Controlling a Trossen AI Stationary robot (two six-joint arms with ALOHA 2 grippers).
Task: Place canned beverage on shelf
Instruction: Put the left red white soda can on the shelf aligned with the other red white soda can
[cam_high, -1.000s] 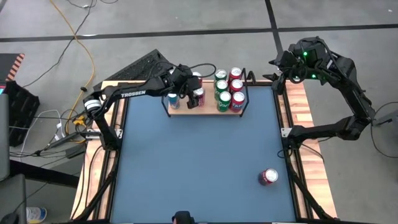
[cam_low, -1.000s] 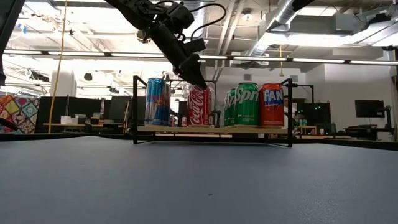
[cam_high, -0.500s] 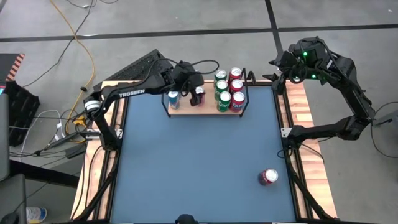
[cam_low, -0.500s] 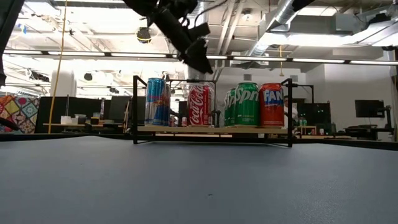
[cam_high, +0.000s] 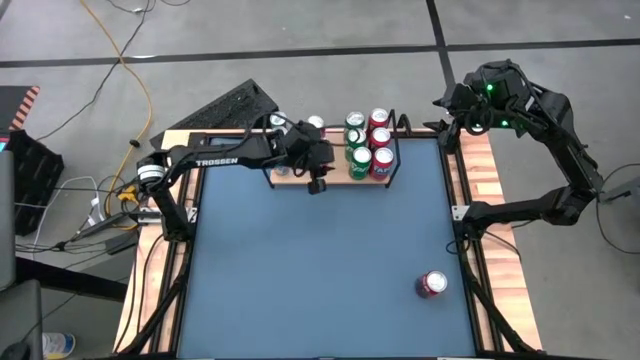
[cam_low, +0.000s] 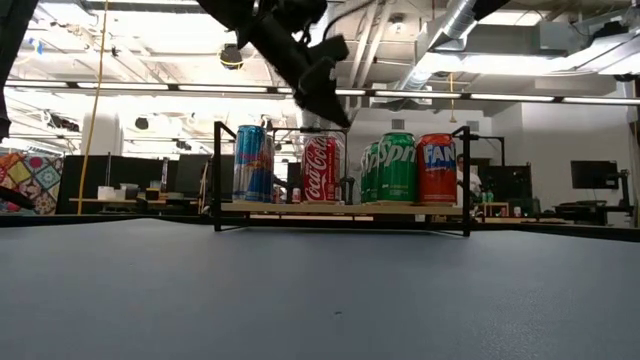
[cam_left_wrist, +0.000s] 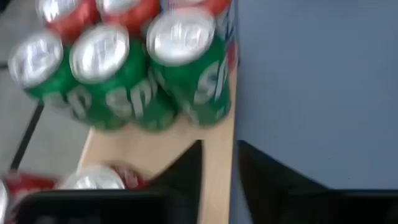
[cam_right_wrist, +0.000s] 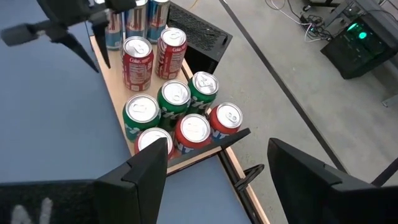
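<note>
As my left gripper (cam_high: 316, 185) lifted off the shelf (cam_high: 335, 172), fingers nearly together and empty, the Coke can (cam_low: 320, 168) stayed below it; another can (cam_high: 431, 284) waited on the bench

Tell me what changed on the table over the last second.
The left gripper moved away from the Coke can, lifted off the shelf and pulled back over the blue table, fingers nearly closed and empty. The Coke can stays upright on the shelf. The other shelf cans, the loose red can and the right gripper, open at the far corner, are unchanged.
</note>
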